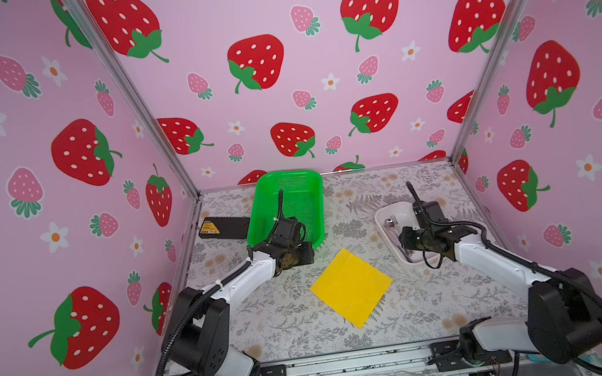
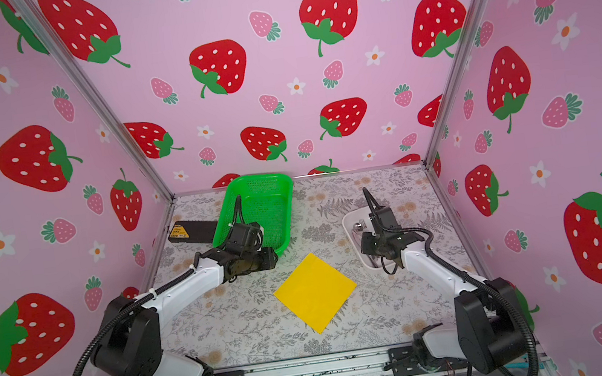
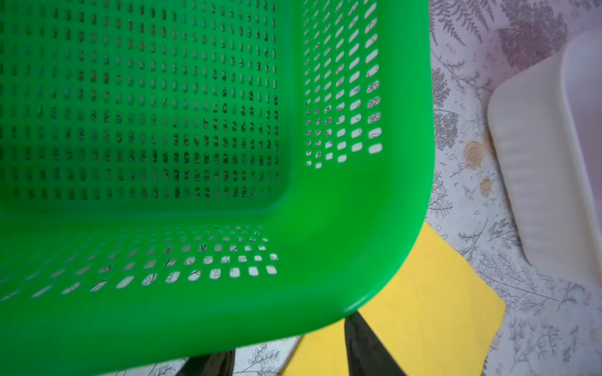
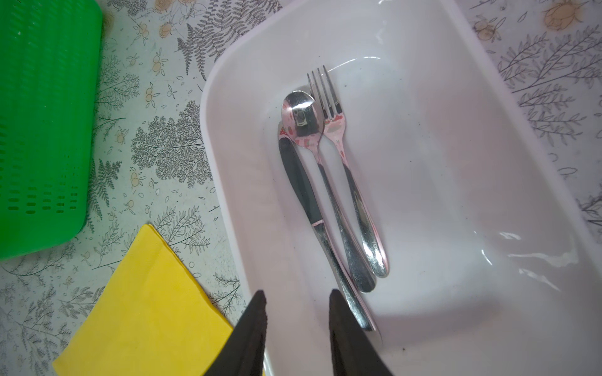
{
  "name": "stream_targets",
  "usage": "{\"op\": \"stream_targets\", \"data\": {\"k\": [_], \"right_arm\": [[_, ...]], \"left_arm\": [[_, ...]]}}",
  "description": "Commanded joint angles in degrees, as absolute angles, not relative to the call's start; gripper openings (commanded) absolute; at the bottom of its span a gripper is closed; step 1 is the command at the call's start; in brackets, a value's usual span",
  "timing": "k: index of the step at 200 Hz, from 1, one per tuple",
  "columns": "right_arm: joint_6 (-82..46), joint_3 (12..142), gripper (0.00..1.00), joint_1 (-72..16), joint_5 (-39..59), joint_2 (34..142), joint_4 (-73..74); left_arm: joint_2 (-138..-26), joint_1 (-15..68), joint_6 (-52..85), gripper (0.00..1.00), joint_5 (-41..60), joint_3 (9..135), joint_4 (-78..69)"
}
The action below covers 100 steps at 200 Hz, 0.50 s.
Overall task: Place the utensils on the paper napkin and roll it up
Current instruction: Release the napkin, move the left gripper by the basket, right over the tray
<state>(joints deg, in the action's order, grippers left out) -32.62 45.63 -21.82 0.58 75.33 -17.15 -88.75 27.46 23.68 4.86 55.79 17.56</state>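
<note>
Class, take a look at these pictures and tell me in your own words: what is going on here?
Two robot arms work at a flower-patterned table. The right gripper hangs open above the white dish, by the handles of a knife, spoon and fork that lie side by side in it, none picked up yet. The left gripper, also open and empty, is beside the near corner of the green basket. The yellow napkin lies flat and bare between the arms.

utensils [image 4: 329, 182]: knife, spoon, fork together in white dish [image 4: 456, 195]
right gripper [image 4: 296, 293]: jaws apart, empty, above dish rim
paper napkin [image 4: 140, 309]: flat, beside dish
green basket [image 4: 42, 130]: near napkin corner
</note>
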Motion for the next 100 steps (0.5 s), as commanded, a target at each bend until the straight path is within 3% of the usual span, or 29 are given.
{"op": "stream_targets", "data": {"k": [1,75,100], "right_arm": [[-31.6,46.2,0.35,-21.3,0.5,76.2,-17.3],[-29.3,46.8,0.36,-19.4,-1.6,77.0,-18.2],[-27.1,48.5,0.37,-17.6,-2.8,77.9,-20.3]], "left_arm": [[-90.6,26.3,19.0,0.54,7.5,59.6,16.3],[-94.8,24.6,13.6,0.54,8.2,65.0,18.5],[-93.3,24.3,14.6,0.54,4.1,63.5,19.1]]}}
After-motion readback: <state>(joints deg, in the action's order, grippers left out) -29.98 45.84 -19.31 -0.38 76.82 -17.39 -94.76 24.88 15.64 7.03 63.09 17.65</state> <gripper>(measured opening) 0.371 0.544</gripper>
